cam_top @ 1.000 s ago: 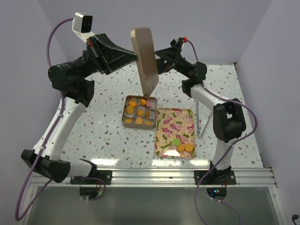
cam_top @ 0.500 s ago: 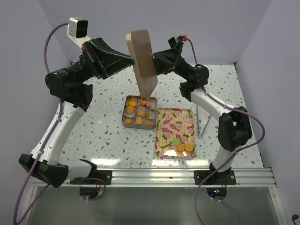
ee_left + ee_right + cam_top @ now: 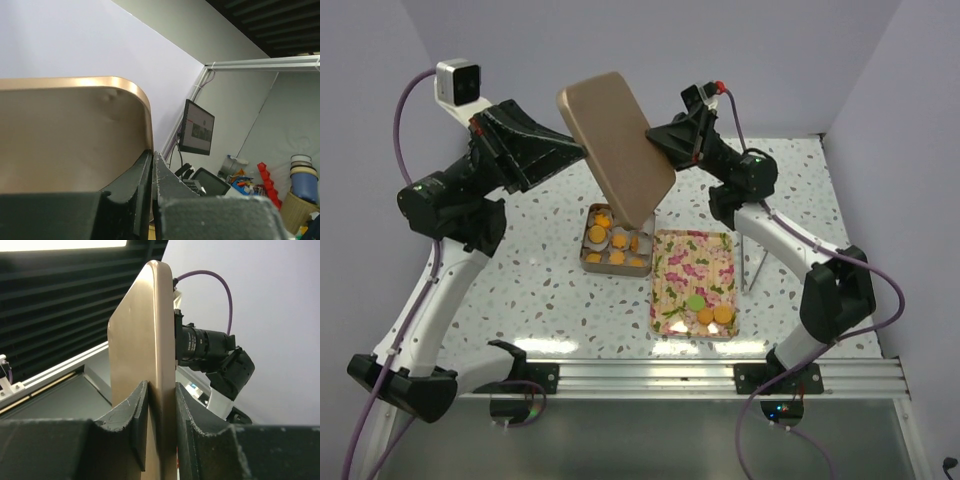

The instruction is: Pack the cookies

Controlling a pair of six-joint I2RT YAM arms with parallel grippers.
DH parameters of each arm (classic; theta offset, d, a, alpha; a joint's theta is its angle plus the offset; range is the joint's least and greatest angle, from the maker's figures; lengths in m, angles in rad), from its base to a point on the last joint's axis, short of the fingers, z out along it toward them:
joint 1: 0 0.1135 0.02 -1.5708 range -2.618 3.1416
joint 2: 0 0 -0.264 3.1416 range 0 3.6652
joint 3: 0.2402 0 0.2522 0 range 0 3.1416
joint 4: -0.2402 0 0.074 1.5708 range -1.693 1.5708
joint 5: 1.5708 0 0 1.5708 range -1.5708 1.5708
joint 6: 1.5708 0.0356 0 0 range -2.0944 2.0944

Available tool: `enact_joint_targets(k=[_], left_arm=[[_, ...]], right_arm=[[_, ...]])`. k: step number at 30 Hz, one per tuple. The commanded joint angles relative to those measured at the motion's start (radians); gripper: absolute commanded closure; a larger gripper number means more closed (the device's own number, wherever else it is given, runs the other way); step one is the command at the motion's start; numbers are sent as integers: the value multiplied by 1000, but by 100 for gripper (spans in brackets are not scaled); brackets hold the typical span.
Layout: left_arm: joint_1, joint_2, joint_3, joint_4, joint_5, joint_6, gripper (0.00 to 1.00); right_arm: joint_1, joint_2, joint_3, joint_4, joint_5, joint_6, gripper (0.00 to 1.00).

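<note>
A gold tin lid [image 3: 615,140] hangs tilted in the air above the open tin [image 3: 588,262]. My left gripper [image 3: 582,152] is shut on its left rim, and the thin wall of the lid [image 3: 65,135] runs into the narrow gap at my left gripper [image 3: 152,152]. My right gripper [image 3: 655,135] is shut on the opposite edge, with the lid [image 3: 142,330] clamped at my right gripper [image 3: 161,390]. Orange cookies [image 3: 617,239] lie in paper cups inside the tin, partly hidden by the lid. A green cookie [image 3: 695,301] and orange cookies [image 3: 713,315] lie on the floral tray [image 3: 692,262].
Thin metal tongs lie just right of the tray. The aluminium rail [image 3: 650,378] runs along the near edge. Purple walls close in the back and both sides. The left wrist camera [image 3: 205,345] shows behind the lid.
The right gripper has shut on the lid. The lid has swung from nearly edge-on and upright to a tilt that shows its broad face, and the left arm has shifted left.
</note>
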Motion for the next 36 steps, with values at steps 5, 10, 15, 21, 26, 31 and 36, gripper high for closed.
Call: enact_joint_targets(k=[5,10,15,21,26,31,36], left_arm=[[15,-90,-139,-288,-52,153,72],[52,-163,-245,-419,-65,192,66],[117,-200,-300,-581,-65,241,61],[190,-190,-295,-816,-68,369,57],[215,-133,-271,-1009,-98,487,53],[227,-62,-271,-1046,-123,570,52],[235,11,-265,-1025,-124,587,50]], right_arm=[[18,-61,-22,292,-8,84,100],[17,-64,-24,292,-2,84,100],[-9,-92,-123,271,45,69,100],[-38,-150,-255,136,69,-15,100],[-57,-197,-318,-7,95,-92,100],[-81,-259,-407,-185,144,-178,100],[-103,-343,-478,-441,181,-320,100]])
